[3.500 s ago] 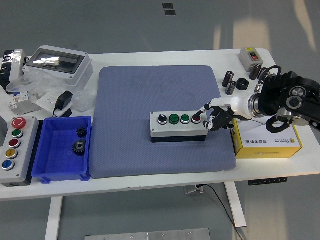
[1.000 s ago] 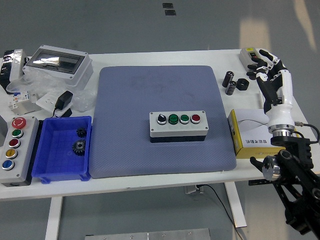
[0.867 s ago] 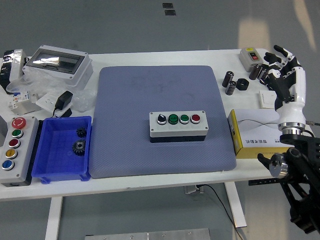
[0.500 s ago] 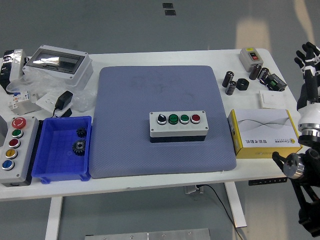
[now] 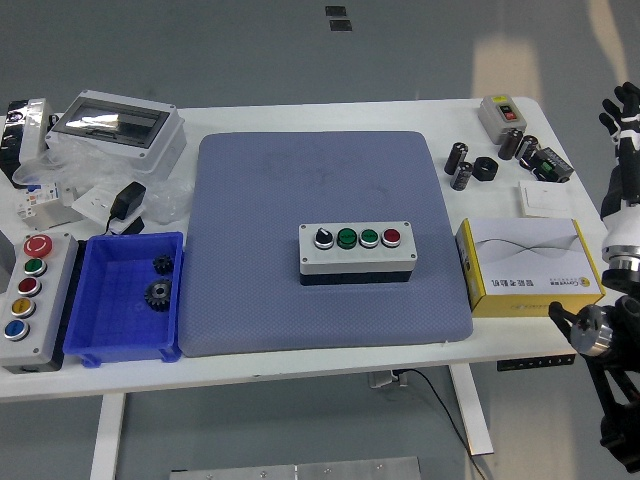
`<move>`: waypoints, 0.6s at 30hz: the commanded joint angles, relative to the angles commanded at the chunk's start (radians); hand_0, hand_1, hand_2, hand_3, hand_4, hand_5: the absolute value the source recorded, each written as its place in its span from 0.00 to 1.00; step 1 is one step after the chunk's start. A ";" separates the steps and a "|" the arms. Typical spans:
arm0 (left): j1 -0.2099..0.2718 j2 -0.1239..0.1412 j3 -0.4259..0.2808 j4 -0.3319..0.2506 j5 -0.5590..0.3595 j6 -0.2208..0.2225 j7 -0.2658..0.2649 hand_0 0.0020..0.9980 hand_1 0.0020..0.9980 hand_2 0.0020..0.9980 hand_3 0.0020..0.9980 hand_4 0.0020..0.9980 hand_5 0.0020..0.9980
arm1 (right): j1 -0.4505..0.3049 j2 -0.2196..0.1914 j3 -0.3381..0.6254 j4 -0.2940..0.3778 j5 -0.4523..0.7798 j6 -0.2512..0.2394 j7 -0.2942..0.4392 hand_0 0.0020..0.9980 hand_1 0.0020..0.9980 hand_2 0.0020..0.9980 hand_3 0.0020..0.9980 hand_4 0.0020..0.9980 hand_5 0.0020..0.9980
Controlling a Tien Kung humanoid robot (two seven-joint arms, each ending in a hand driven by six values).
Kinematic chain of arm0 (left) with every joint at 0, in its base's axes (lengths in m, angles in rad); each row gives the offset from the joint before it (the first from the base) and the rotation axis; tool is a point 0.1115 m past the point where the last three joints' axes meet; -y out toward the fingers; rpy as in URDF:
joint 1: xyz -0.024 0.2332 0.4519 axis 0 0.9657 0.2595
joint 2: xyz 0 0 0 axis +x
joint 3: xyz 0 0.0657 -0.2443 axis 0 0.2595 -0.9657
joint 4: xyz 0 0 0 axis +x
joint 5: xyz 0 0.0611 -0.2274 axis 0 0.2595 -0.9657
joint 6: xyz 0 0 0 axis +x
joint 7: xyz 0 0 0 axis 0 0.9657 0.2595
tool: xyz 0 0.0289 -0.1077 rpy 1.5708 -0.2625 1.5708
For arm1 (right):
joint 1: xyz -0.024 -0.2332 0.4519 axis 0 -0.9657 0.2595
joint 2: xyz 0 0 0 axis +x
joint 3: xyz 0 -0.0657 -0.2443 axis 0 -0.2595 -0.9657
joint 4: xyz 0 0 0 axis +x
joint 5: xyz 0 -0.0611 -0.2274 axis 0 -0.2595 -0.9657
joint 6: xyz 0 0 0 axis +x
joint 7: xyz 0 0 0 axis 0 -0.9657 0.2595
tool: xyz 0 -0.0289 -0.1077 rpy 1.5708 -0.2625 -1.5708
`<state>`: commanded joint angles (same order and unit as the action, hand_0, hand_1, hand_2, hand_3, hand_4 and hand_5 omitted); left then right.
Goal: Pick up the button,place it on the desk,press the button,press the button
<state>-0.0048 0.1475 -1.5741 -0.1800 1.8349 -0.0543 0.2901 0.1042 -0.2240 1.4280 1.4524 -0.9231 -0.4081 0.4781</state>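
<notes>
right robot hand point(image 5: 622, 110) cut by right edge, box print point(image 5: 553, 285) illegible

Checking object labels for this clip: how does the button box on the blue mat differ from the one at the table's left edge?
The grey four-control button box lies crosswise on the blue-grey mat; the grey five-button box runs lengthwise on the white table. The mat box carries a black knob, two green buttons and one red; the edge box has a large red button, then green, red, yellow and blue. Both are grey rectangular housings, untouched.
</notes>
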 joint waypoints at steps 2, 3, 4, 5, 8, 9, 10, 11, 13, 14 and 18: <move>0.002 -0.001 -0.001 0.000 -0.004 0.001 0.001 0.64 0.58 0.54 0.59 0.59 0.11 | 0.002 0.001 -0.009 -0.004 0.001 -0.001 -0.001 0.82 0.76 0.78 0.72 0.72 0.59; 0.002 -0.001 -0.003 0.000 -0.004 0.002 0.002 0.64 0.58 0.54 0.59 0.59 0.11 | 0.003 0.001 -0.013 -0.005 0.000 -0.002 -0.002 0.82 0.76 0.78 0.72 0.72 0.59; 0.002 -0.001 -0.005 0.000 -0.003 0.002 0.003 0.64 0.58 0.54 0.59 0.59 0.11 | 0.005 0.002 -0.019 -0.008 0.001 -0.002 -0.003 0.82 0.76 0.78 0.72 0.72 0.59; 0.001 -0.001 -0.007 0.000 -0.002 0.002 0.003 0.64 0.58 0.54 0.59 0.59 0.11 | 0.007 0.003 -0.024 -0.009 0.001 -0.003 -0.004 0.82 0.76 0.78 0.72 0.72 0.59; 0.000 0.000 -0.012 0.000 0.001 0.003 0.005 0.64 0.58 0.54 0.59 0.60 0.12 | 0.009 0.003 -0.036 -0.012 0.001 -0.005 -0.006 0.82 0.76 0.77 0.71 0.72 0.59; 0.000 0.000 -0.014 0.000 0.001 0.003 0.006 0.64 0.58 0.54 0.59 0.60 0.12 | 0.009 0.003 -0.041 -0.013 0.002 -0.005 -0.007 0.82 0.76 0.77 0.71 0.72 0.59; 0.000 0.000 -0.016 0.000 0.000 0.004 0.007 0.64 0.58 0.54 0.59 0.60 0.12 | 0.010 0.003 -0.044 -0.013 0.002 -0.005 -0.008 0.82 0.76 0.77 0.71 0.72 0.59; 0.001 0.000 -0.017 0.000 -0.001 0.005 0.008 0.64 0.58 0.54 0.59 0.60 0.12 | 0.010 0.004 -0.047 -0.014 0.002 -0.006 -0.009 0.82 0.76 0.77 0.71 0.72 0.59; 0.006 -0.001 -0.010 0.000 -0.016 0.008 0.011 0.64 0.59 0.54 0.59 0.60 0.12 | 0.010 0.006 -0.055 -0.015 0.000 -0.005 -0.012 0.82 0.76 0.77 0.71 0.71 0.59; 0.008 -0.001 -0.007 0.000 -0.023 0.009 0.012 0.64 0.59 0.54 0.59 0.60 0.12 | 0.010 0.007 -0.058 -0.015 -0.001 -0.005 -0.013 0.82 0.76 0.77 0.71 0.71 0.59; 0.026 0.000 0.020 0.000 -0.077 0.018 0.018 0.64 0.59 0.54 0.59 0.60 0.12 | 0.011 0.013 -0.082 -0.023 -0.002 -0.005 -0.020 0.82 0.76 0.77 0.71 0.71 0.59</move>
<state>0.0214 0.1471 -1.5541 -0.1800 1.7582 -0.0361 0.3085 0.1153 -0.2108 1.3459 1.4298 -0.9253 -0.4132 0.4581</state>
